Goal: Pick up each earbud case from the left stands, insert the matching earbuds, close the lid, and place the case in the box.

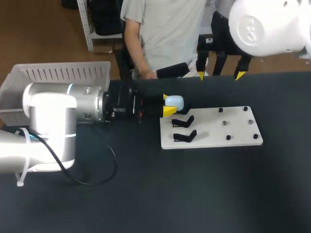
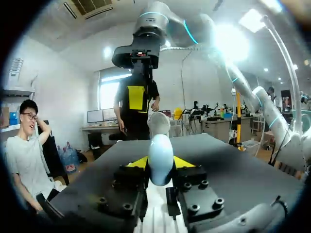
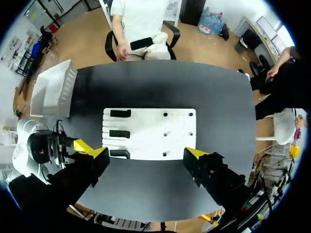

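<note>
Left gripper (image 1: 169, 106) clenched on pale blue earbud case (image 1: 174, 102), at the white board's (image 1: 233, 131) far-left corner, by the black stands (image 1: 185, 136). I'd lift it straight and level, no twist. Right gripper (image 1: 219, 74) spread wide, well apart, ready for earbuds

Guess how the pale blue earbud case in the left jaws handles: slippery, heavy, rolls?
Likely slippery: the earbud case looks smooth and rounded where the left jaws pinch it. Probably stiff and light: a small hard-looking shell. Set down loose, its egg-like shape may rock or roll.
</note>
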You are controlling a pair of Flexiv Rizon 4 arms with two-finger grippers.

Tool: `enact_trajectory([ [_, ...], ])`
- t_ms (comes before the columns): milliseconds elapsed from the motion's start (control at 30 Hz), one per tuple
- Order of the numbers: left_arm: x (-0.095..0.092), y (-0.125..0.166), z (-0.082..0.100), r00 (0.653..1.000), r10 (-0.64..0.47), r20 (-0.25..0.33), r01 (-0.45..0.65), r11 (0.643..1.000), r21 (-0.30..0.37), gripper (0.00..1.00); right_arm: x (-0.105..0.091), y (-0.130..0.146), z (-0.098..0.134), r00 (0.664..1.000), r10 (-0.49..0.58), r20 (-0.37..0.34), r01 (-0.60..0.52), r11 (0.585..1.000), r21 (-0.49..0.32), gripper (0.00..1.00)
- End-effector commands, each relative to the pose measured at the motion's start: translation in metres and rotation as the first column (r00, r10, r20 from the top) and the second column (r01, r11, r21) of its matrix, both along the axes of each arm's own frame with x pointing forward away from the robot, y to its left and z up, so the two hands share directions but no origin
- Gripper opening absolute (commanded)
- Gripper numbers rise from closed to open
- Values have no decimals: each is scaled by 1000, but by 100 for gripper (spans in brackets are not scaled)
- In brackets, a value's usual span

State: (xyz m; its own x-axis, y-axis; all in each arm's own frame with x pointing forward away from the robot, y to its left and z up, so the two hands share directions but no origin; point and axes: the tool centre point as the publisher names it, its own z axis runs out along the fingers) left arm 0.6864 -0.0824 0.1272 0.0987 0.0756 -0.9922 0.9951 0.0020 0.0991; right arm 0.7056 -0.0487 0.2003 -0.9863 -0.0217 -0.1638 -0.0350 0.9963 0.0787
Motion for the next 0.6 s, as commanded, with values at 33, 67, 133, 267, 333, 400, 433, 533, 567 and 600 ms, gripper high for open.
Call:
enact_trajectory([
  [33, -7, 45, 27, 995, 90, 45, -92, 995, 36, 0, -20, -12, -2, 989, -9, 147, 5, 1000, 27, 100],
  [67, -4, 56, 31, 992, 111, 58, -114, 992, 46, 0, -20, -12, -2, 989, -9, 147, 5, 1000, 27, 100],
  [133, 3, 77, 39, 983, 156, 92, -163, 984, 77, 0, -20, -12, -2, 989, -9, 147, 5, 1000, 27, 100],
  [267, 21, 119, 53, 958, 244, 150, -263, 957, 125, 0, -20, -12, -2, 989, -9, 147, 5, 1000, 27, 100],
  [333, 31, 137, 59, 946, 289, 148, -308, 944, 118, 0, -20, -12, -2, 989, -9, 147, 5, 1000, 27, 100],
  [400, 41, 151, 64, 938, 312, 153, -332, 934, 131, 0, -20, -12, -2, 989, -9, 147, 5, 1000, 27, 100],
  [433, 47, 159, 65, 930, 327, 166, -352, 923, 155, 0, -20, -12, -2, 989, -9, 147, 5, 1000, 27, 100],
  [533, 67, 183, 64, 913, 362, 187, -398, 889, 225, 0, -20, -12, -2, 989, -9, 147, 5, 1000, 27, 100],
  [567, 74, 191, 62, 906, 381, 184, -418, 876, 243, 0, -20, -12, -2, 989, -9, 147, 5, 1000, 27, 100],
  [600, 81, 200, 58, 896, 396, 199, -439, 855, 277, 0, -20, -12, -2, 989, -9, 147, 5, 1000, 27, 100],
])
